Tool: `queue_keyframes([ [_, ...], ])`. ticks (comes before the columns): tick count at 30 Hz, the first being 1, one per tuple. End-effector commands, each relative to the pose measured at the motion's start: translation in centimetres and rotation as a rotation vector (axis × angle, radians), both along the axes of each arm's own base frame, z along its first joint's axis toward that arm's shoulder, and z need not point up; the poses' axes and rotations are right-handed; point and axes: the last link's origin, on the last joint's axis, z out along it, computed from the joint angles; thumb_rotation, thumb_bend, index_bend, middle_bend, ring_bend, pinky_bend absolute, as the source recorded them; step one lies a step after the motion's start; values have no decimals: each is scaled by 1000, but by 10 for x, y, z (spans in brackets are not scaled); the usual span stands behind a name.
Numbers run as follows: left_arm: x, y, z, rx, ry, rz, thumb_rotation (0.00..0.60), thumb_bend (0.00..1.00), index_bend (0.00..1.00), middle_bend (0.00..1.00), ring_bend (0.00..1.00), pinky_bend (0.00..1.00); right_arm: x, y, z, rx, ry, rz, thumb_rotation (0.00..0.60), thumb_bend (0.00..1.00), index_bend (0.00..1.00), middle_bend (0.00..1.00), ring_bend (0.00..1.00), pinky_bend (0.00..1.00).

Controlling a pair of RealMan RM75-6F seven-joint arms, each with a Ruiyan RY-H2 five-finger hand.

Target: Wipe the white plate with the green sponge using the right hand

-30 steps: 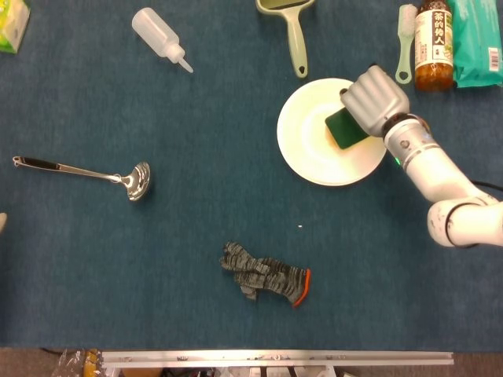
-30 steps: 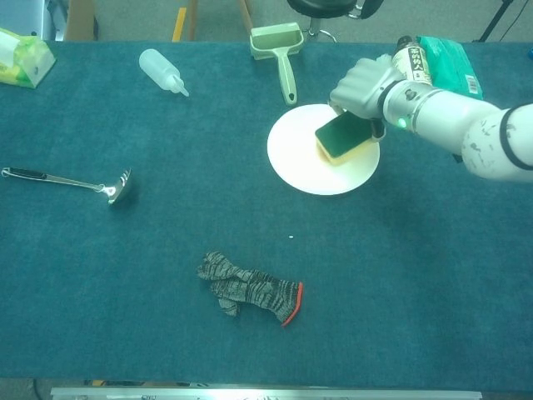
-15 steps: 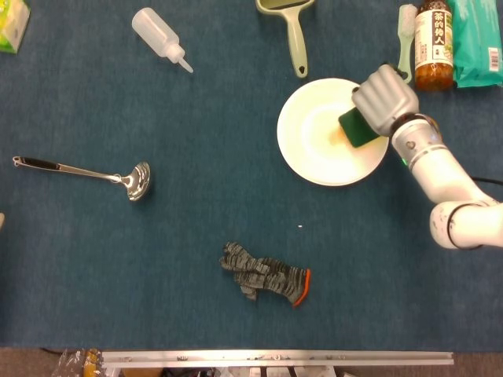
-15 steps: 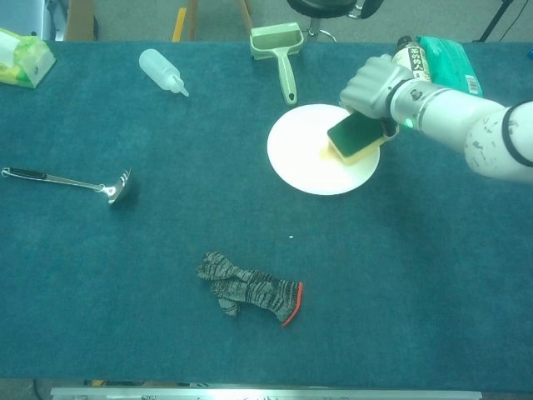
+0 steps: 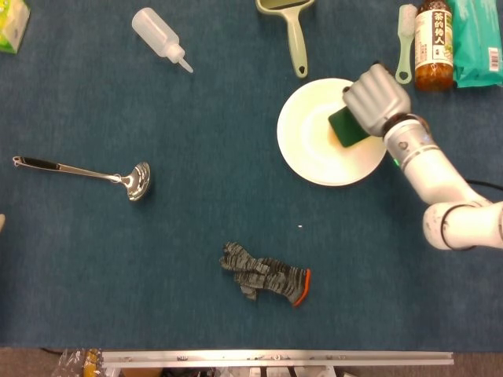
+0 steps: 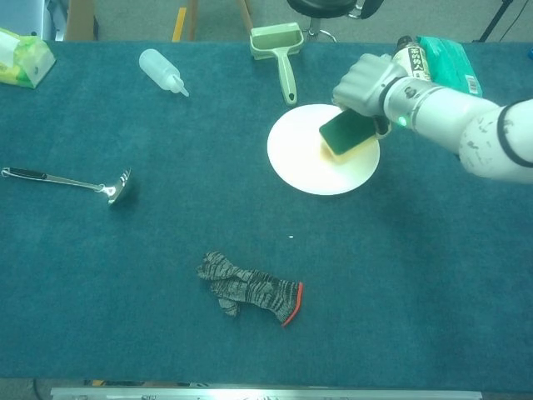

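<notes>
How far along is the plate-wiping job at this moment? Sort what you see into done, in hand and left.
Done: the right hand has picked up the green sponge and brought it onto the white plate.
In hand: the sponge lies on the plate's right part, under the hand's grip, mid-wipe.
Left: the plate's left side is not under the sponge now; whether it has been wiped cannot be told. The left hand is out of view.

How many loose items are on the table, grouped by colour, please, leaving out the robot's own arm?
White or clear: 2, plate, squeeze bottle
Green: 5, sponge, dustpan, brush, packet, pack
Silver: 1, ladle
Grey: 1, glove
Brown: 1, tea bottle
Total: 10
</notes>
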Motion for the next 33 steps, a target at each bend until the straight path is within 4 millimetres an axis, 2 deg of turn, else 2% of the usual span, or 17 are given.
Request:
queue_keyframes([
  [1,-2,-2,1,1,-3,5,600,182,381,304,221,358,2,-1,-12,22,-12,8,600,129,344,543,500,371],
  [8,-6,-3,3,6,-7,15,600,182,381,304,221,358,-3,-3,-14,24,16,9,600,129,343,543,500,371],
  [22,-3,-2,1,4,-12,6,600,183,381,304,221,358,-14,2,11,-30,151,-3,600,129,344,543,500,371],
  [28,-3,-1,0,1,-13,5,600,182,381,304,221,358,-3,3,17,-53,116,5,600,129,344,543,500,371],
  [33,-3,-2,0,1,-14,5,600,182,381,304,221,358,8,2,12,-44,63,23,600,130,344,543,500,371],
])
